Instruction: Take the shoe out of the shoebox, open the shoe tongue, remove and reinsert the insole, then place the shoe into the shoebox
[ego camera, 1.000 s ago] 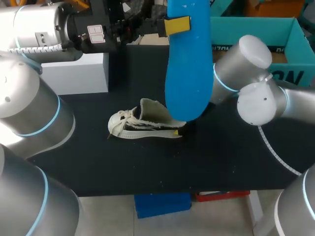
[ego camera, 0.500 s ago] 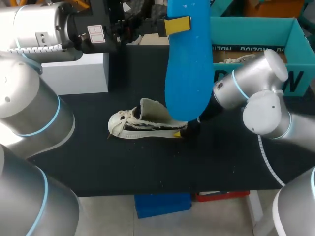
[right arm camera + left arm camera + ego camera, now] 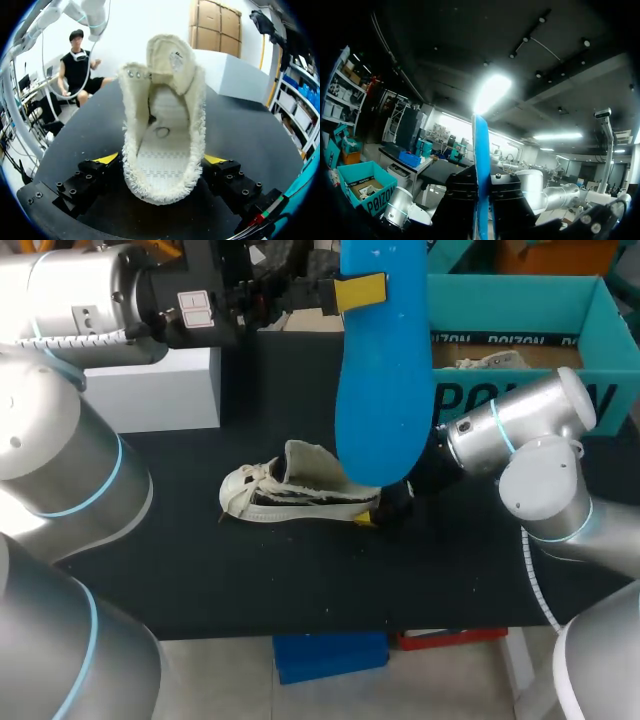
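A cream shoe (image 3: 290, 495) stands upright on the black table (image 3: 300, 580), toe to the left, tongue pulled open. The blue insole (image 3: 385, 370) hangs upright high above it, with my left gripper (image 3: 345, 292) shut on its upper part. In the left wrist view the insole (image 3: 481, 165) shows edge-on between the black fingers (image 3: 462, 200). My right gripper (image 3: 385, 512) is at the shoe's heel. In the right wrist view the shoe (image 3: 162, 125) has its heel between the spread yellow tips of my right gripper (image 3: 161, 167), its empty inside facing me.
The teal shoebox (image 3: 520, 300) stands open at the back right with crumpled paper (image 3: 490, 361) inside. A white box (image 3: 150, 390) sits at the back left. Bare black table lies in front of the shoe.
My right arm has dipped a little and turned, uncovering the shoebox, its gripper still at the shoe's heel. The left arm and the insole have not moved.
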